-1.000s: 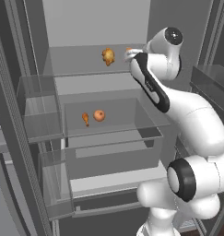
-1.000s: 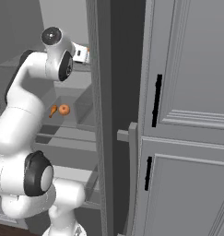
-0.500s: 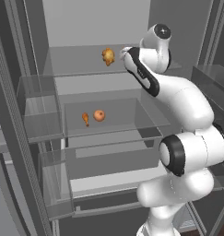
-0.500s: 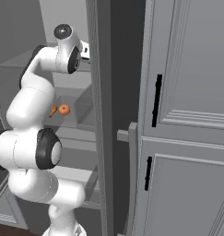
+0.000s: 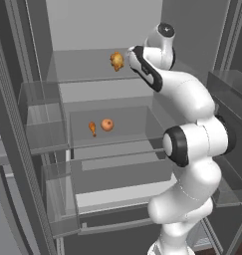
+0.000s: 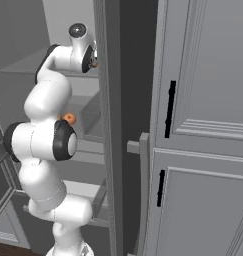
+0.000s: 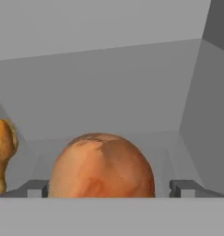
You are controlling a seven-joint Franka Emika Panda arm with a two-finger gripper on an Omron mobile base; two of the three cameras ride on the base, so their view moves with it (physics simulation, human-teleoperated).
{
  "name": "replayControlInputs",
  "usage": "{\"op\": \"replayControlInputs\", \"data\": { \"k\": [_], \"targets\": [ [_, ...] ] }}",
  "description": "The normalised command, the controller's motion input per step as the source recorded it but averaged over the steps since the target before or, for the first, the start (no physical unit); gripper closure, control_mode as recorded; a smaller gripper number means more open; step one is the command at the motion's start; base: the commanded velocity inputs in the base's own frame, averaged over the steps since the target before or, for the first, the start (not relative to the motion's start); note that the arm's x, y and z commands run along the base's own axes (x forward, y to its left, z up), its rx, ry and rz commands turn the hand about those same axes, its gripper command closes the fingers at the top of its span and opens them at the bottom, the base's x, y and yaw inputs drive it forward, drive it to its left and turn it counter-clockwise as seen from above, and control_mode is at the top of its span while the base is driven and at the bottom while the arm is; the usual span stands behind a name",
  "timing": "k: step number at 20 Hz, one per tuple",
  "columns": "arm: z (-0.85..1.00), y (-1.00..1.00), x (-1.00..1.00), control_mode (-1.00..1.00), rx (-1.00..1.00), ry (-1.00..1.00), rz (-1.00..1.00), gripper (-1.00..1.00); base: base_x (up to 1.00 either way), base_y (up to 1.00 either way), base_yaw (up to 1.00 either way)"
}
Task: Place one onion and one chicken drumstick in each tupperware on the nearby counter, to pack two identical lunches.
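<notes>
In the hand view, one onion (image 7: 102,166) lies on the fridge's upper shelf between my spread fingertips; the right fingertip (image 7: 182,187) stands a little off it. My gripper (image 7: 109,186) is open around it. The chunky golden chicken drumstick (image 7: 2,154) lies just to its left, and it sits by the hand (image 5: 130,55) in the left base view too (image 5: 116,61). A sliver of that onion (image 6: 94,64) peeks out beside the hand in the right base view. On the lower shelf lie the second onion (image 5: 107,124) and the slim drumstick (image 5: 92,128). The tupperware and the counter are out of view.
The open fridge has glass shelves (image 5: 82,74), with door bins (image 5: 40,122) at the left. The fridge's side wall (image 7: 205,120) stands close on the hand's right. Grey cabinet doors with black handles (image 6: 169,107) are to the right of the fridge.
The arm has reached further left into the upper shelf, bringing the hand up to the onion and closer to the chunky drumstick. The food on the lower shelf has not moved.
</notes>
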Motion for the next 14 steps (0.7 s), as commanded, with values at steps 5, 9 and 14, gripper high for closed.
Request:
{"op": "replayControlInputs", "data": {
  "k": [5, 9, 14],
  "targets": [
    [-0.20, 0.09, 0.43, -1.00, -0.04, 0.00, 0.00, 1.00, 0.00, 0.00, 0.00],
    [-0.32, 0.04, -0.09, -1.00, -0.06, -0.01, 0.00, 1.00, 0.00, 0.00, 0.00],
    [-0.10, 0.00, -0.95, -1.00, -0.01, -0.01, -0.01, 1.00, 0.00, 0.00, 0.00]
  ]
}}
